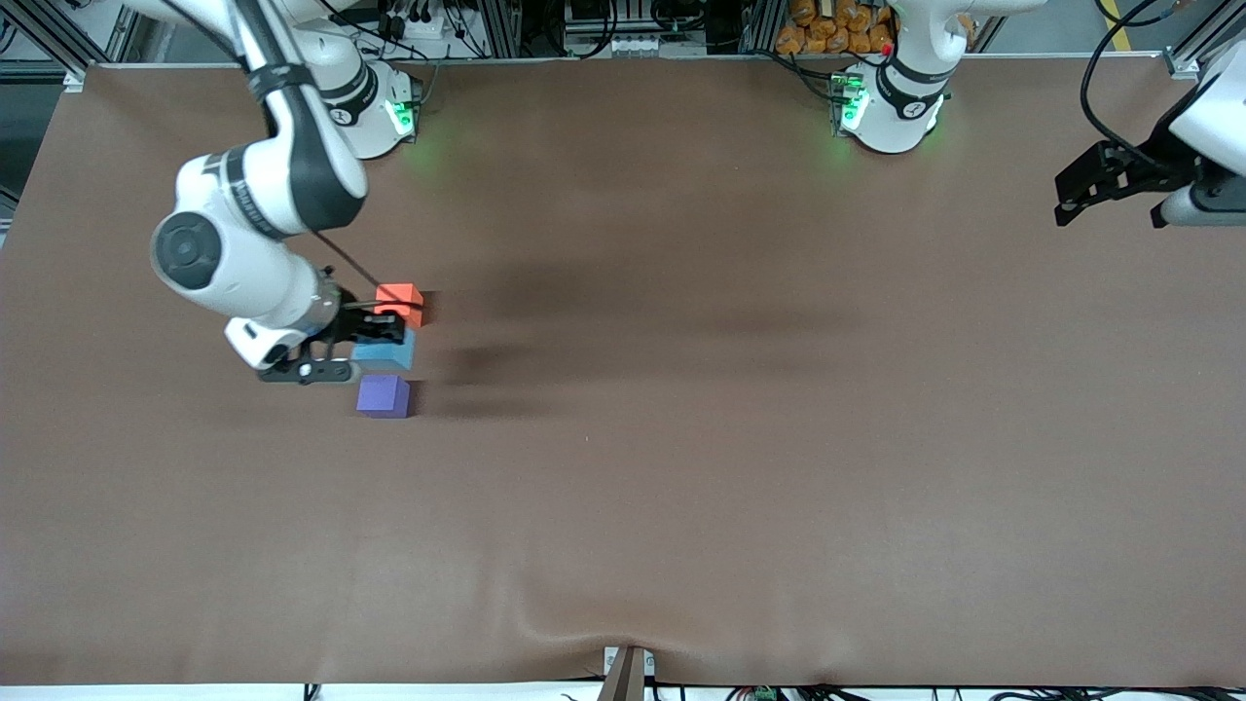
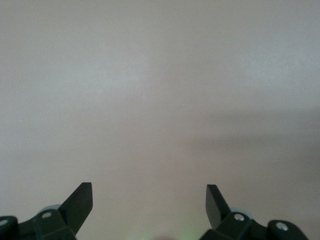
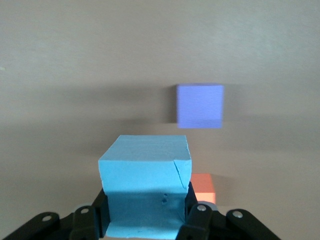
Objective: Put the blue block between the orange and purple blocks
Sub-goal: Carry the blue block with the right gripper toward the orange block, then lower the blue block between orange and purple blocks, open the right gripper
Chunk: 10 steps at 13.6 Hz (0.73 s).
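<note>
My right gripper point(image 1: 375, 343) clamps the blue block point(image 1: 387, 350) over the gap between orange block point(image 1: 400, 301) and purple block point(image 1: 384, 396); left gripper point(image 2: 149, 202) waits open, empty.

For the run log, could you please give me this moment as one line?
right gripper: shut on blue block, between orange block and purple block | left gripper: open, waiting at its table end

White arms point(image 1: 253, 195) with black bands, black tools point(image 1: 375, 331).
</note>
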Available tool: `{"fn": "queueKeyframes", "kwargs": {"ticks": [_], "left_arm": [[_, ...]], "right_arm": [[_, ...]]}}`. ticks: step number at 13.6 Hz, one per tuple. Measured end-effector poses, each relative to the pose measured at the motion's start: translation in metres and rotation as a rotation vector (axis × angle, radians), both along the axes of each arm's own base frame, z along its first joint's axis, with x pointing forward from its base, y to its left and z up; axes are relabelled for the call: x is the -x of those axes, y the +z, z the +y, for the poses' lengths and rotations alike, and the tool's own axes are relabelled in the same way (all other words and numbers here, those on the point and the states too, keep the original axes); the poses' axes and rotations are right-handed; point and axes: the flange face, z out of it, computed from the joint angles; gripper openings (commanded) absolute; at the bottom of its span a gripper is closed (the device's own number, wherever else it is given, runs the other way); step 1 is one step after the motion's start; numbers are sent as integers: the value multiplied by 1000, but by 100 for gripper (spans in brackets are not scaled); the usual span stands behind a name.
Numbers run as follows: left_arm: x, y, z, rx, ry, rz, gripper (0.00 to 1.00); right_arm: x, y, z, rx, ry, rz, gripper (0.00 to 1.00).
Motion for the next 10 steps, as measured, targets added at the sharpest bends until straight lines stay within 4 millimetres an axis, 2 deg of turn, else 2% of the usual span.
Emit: {"fn": "queueKeyframes", "kwargs": {"ticks": [3,6,10], "left_arm": [[-4,8,-11,-1,-8,-17,100],[-4,6,-23,-2,-22,-10,100],[-2,10,-23,-3,-28,-2,100]], "right_arm": [[11,-23,-8,9,-10,32,0],[16,-42,-27,14,-42,29,0],[27,-69,-29,18,-36,-7,0]]}}
